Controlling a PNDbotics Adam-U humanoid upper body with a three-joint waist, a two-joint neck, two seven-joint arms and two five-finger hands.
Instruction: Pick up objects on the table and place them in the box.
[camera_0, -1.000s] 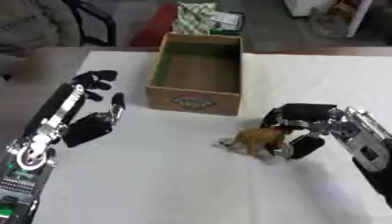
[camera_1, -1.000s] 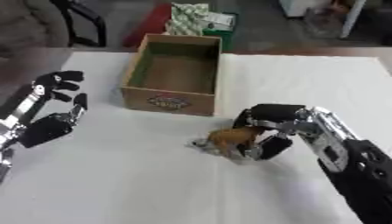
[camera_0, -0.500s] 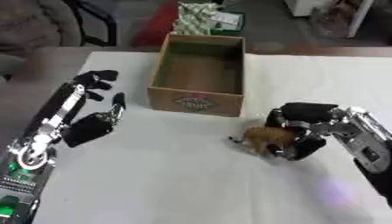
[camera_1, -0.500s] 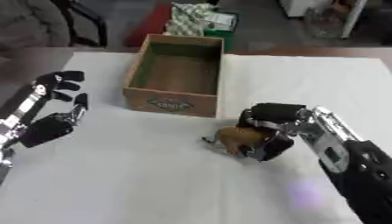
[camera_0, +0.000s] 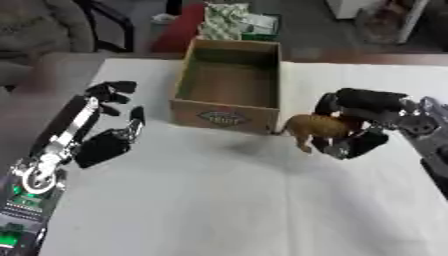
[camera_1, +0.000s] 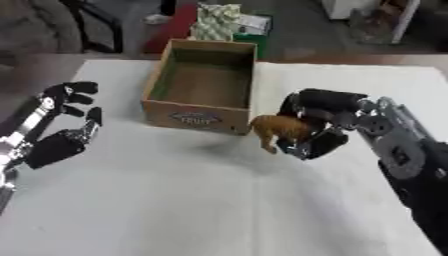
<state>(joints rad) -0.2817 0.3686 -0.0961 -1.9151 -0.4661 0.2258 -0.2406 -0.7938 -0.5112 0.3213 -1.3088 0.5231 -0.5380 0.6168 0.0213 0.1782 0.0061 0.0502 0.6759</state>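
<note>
Right hand (camera_0: 363, 120): fingers curled round a brown toy animal (camera_0: 317, 128), centre right of frame
Toy: lifted off the white table (camera_0: 219, 200); just beside the box's near right corner
Box (camera_0: 229, 85): upper centre; looks empty
Left hand (camera_0: 101, 127): idle, fingers relaxed, left side
Progress: picked up; placing it in the box remains

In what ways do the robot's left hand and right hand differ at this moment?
The right hand has its fingers curled round a brown toy animal, held off the table beside the cardboard box; the left hand holds nothing. The left hand's fingers are relaxed and open, the right hand's are bent. The left hand is apart from the box, on its other side. Both are black.
</note>
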